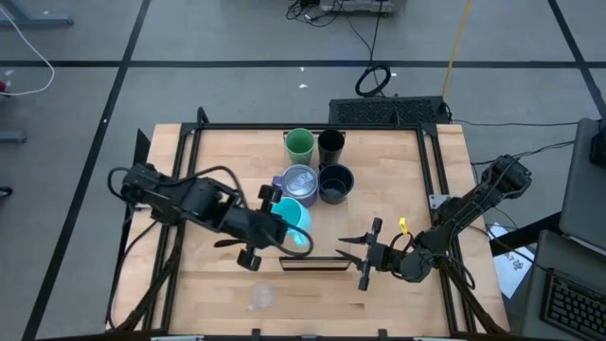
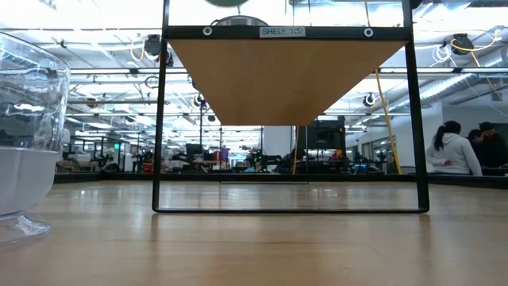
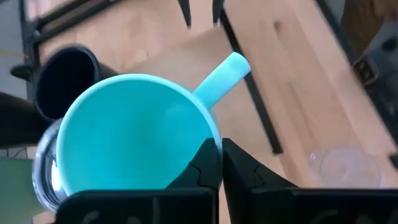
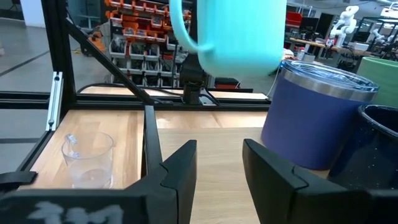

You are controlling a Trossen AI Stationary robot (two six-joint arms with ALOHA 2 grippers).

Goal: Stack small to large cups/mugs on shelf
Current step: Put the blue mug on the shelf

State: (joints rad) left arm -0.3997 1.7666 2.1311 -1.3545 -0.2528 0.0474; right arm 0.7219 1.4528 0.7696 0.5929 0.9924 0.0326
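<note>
Cyan mug (image 1: 295, 220) gripped by left pincer (image 1: 284, 227) beside lavender-grey mug (image 1: 298, 181); right pincer (image 1: 352, 250) released, empty.

**A robotics lab on an open industrial floor**

The place was a large lab or workshop hall. Exposed ducts (image 2: 468, 75) and strip lights ran overhead, parts racks (image 4: 134, 37) held orange bins, cables (image 1: 374, 76) trailed across the taped concrete floor (image 1: 85, 114), and people (image 2: 456, 151) sat at distant benches.

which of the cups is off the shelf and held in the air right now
The cyan mug, gripped at its rim by the left gripper; the other cups stand on surfaces.
</note>
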